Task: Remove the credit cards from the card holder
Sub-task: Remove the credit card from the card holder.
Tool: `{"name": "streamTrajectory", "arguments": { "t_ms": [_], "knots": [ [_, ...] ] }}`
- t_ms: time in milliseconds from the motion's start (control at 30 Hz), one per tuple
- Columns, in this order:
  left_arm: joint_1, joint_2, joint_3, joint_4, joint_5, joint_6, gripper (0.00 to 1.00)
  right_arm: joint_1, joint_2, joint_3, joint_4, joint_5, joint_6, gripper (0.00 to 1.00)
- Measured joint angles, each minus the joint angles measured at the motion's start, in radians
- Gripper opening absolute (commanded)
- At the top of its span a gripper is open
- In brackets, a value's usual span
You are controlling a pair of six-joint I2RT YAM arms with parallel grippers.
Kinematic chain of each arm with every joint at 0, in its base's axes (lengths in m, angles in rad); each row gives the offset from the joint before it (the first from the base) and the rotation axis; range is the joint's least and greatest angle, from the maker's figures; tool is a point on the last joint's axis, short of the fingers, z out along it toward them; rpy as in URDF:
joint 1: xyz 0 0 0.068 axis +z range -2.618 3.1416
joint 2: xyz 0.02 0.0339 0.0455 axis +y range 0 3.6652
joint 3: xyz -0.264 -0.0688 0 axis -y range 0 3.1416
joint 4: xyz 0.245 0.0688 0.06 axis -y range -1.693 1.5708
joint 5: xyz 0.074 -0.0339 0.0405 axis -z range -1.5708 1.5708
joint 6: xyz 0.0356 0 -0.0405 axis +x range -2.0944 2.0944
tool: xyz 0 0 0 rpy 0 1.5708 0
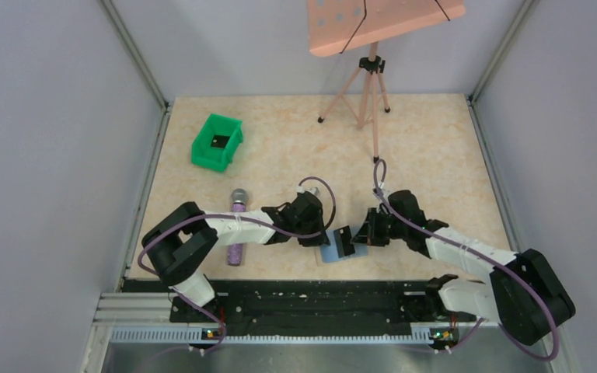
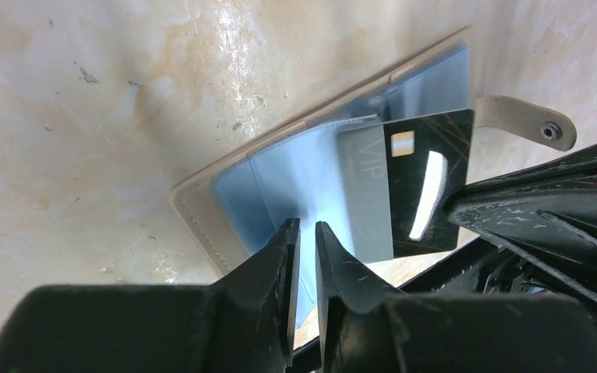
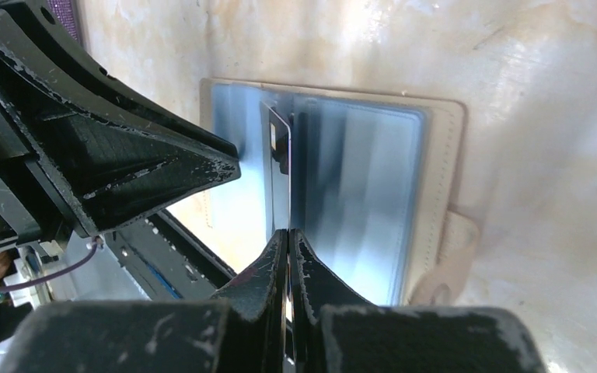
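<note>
The card holder (image 1: 331,253) lies open at six o'clock on the bench (image 1: 435,155), near the front edge. A black card (image 2: 427,186) sticks partly out of its blue pocket. The right claw (image 3: 288,233), at the holder's three o'clock, is closed tight on that card. The left claw (image 2: 307,229), at nine o'clock, is slightly open at the holder's edge. I think the card should be pulled straight out, slow and flat, with no twist. The left claw should hold the holder so it cannot slide along.
</note>
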Motion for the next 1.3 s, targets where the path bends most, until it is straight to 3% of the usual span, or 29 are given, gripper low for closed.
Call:
{"name": "streamTrajectory", "arguments": {
  "t_ms": [133, 333, 400, 600, 933, 1233, 1300],
  "knots": [
    [0.0, -0.015, -0.003, -0.021, 0.006, 0.004, 0.27, -0.014, -0.052, 0.0, -0.063, 0.023, 0.0, 0.0],
    [0.0, -0.084, 0.005, -0.128, 0.006, 0.03, 0.58, -0.023, -0.111, 0.014, -0.139, 0.03, -0.001, 0.0],
    [0.0, -0.114, 0.026, -0.169, 0.002, 0.039, 0.64, -0.026, -0.119, 0.032, -0.174, 0.045, -0.005, 0.0],
    [0.0, -0.186, 0.143, -0.268, -0.017, 0.089, 0.69, -0.032, -0.175, 0.098, -0.289, 0.095, -0.029, 0.0],
    [0.002, -0.275, 0.237, -0.352, -0.016, 0.226, 0.64, -0.034, -0.265, 0.177, -0.377, 0.04, -0.062, 0.0],
    [0.047, -0.344, 0.261, -0.382, 0.093, 0.352, 0.61, -0.035, -0.342, 0.179, -0.331, -0.234, -0.135, 0.0],
    [0.083, -0.379, 0.261, -0.382, 0.178, 0.371, 0.6, -0.035, -0.371, 0.177, -0.263, -0.338, -0.138, 0.0]
  ]
}}
